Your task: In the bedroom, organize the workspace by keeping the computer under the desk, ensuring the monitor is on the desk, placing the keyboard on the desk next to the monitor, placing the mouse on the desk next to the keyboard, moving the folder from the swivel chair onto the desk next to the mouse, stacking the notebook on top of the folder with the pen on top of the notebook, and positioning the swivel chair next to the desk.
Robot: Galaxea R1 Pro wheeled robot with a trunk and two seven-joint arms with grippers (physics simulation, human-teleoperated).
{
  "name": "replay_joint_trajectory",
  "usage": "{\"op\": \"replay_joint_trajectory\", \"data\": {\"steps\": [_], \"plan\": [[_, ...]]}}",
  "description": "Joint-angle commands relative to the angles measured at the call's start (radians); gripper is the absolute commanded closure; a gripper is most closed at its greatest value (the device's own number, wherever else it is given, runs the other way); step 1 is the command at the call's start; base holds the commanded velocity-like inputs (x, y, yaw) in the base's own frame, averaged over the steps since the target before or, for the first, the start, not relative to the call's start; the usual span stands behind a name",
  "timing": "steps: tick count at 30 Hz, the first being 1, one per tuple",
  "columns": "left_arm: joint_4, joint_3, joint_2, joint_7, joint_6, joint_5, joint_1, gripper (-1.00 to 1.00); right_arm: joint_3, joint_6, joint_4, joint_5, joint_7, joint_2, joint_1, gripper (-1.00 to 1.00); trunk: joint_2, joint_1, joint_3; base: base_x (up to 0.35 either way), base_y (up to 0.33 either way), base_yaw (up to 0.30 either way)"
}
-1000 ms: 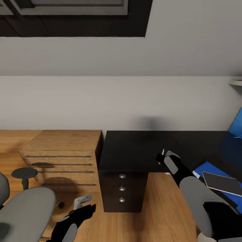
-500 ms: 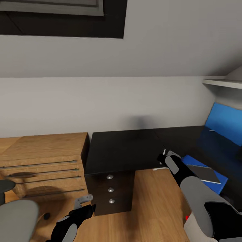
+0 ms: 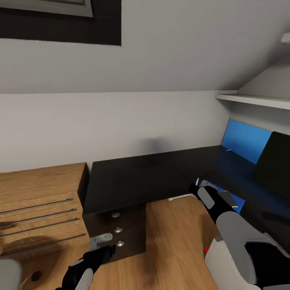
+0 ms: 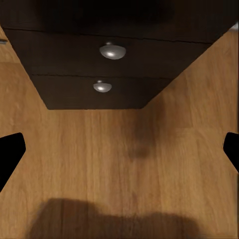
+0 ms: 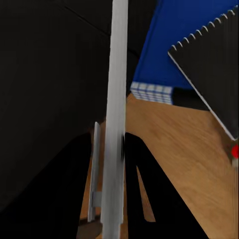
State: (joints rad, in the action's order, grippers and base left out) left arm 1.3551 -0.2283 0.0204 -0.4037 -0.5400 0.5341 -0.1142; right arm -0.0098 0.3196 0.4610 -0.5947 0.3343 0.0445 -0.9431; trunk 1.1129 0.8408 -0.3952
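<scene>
The black-topped desk (image 3: 129, 177) stands ahead, its drawer unit (image 3: 121, 235) with silver knobs also in the left wrist view (image 4: 112, 51). My right gripper (image 3: 197, 186) is shut on the pale pen (image 5: 117, 99) at the desk's front edge. Just beyond it on the desk lies the blue folder (image 5: 189, 35) with the dark grey notebook (image 5: 219, 64) on top; both peek past my arm in the head view (image 3: 227, 198). The black monitor (image 3: 276, 161) stands at the far right. My left gripper (image 3: 102, 245) hangs open above the wooden floor before the drawers. A grey edge of the swivel chair (image 3: 8, 274) shows at the bottom left.
A light wooden chest of drawers stands left of the desk. A blue panel (image 3: 243, 139) leans on the wall under a white shelf (image 3: 253, 100). A pale box with a red light (image 3: 223, 257) sits low beside my right arm. Wooden floor (image 3: 173, 241) lies between.
The camera has turned right, so the whole scene slid left: the chair nearly left the picture, and the monitor and wall shelf came in. Both arms keep their pose, pen still held.
</scene>
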Motion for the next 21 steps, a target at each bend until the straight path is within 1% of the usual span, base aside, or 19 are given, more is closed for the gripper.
{"op": "replay_joint_trajectory", "data": {"steps": [1,8,9,10,11,13,15,16,19,20,21], "plan": [[0.002,-0.003,0.001,-0.01,-0.001,0.011,-0.001,-1.0,-0.001,0.005,0.002,-0.006,0.005,0.0,0.0,1.0,0.001,0.0,-0.001,0.0,0.0,-0.288],[0.007,-0.004,0.001,-0.009,0.001,0.01,-0.001,-1.0,-0.001,0.002,0.002,-0.002,0.005,0.0,0.0,1.0,0.001,0.0,-0.001,0.0,0.0,-0.288],[0.039,-0.034,0.004,-0.005,0.029,0.01,-0.001,-1.0,-0.001,0.001,0.002,-0.002,0.005,0.0,0.0,1.0,0.001,0.0,-0.001,0.0,0.0,-0.287],[0.06,-0.041,0.005,-0.005,0.039,0.01,-0.001,-1.0,-0.001,0.001,0.002,-0.002,0.005,0.0,0.0,1.0,0.001,0.0,-0.001,0.0,0.0,-0.287],[0.072,-0.044,0.006,-0.004,0.042,0.011,-0.001,-1.0,-0.001,0.0,0.002,-0.002,0.005,0.0,0.0,1.0,0.001,0.0,-0.001,0.0,0.0,-0.287],[0.132,-0.05,0.01,-0.004,0.046,0.011,0.0,-1.0,0.0,-0.002,0.002,-0.001,0.004,0.0,0.0,1.0,0.001,0.0,-0.001,0.0,0.0,-0.287],[0.176,-0.053,0.017,-0.003,0.046,0.012,0.002,-1.0,0.0,-0.003,0.002,-0.001,0.004,0.0,0.0,1.0,0.001,0.0,-0.001,0.0,0.0,-0.287],[0.198,-0.054,0.025,-0.003,0.047,0.012,0.007,-1.0,0.0,-0.003,0.002,-0.001,0.004,0.001,0.0,1.0,0.001,0.0,-0.001,0.0,0.0,-0.278],[0.228,-0.059,0.039,-0.003,0.046,0.013,0.016,-1.0,0.004,-0.01,0.003,0.004,0.003,0.003,0.0,1.0,0.001,0.0,-0.001,0.0,0.0,-0.165],[0.232,-0.06,0.041,-0.002,0.046,0.013,0.017,-1.0,0.007,-0.011,0.003,0.011,0.003,0.003,0.0,1.0,0.001,0.0,-0.001,0.0,0.0,-0.065],[0.235,-0.061,0.042,-0.002,0.046,0.013,0.018,-1.0,0.017,-0.012,0.003,0.028,0.004,0.002,0.0,1.0,0.001,0.0,-0.001,0.0,0.0,-0.042]]}}
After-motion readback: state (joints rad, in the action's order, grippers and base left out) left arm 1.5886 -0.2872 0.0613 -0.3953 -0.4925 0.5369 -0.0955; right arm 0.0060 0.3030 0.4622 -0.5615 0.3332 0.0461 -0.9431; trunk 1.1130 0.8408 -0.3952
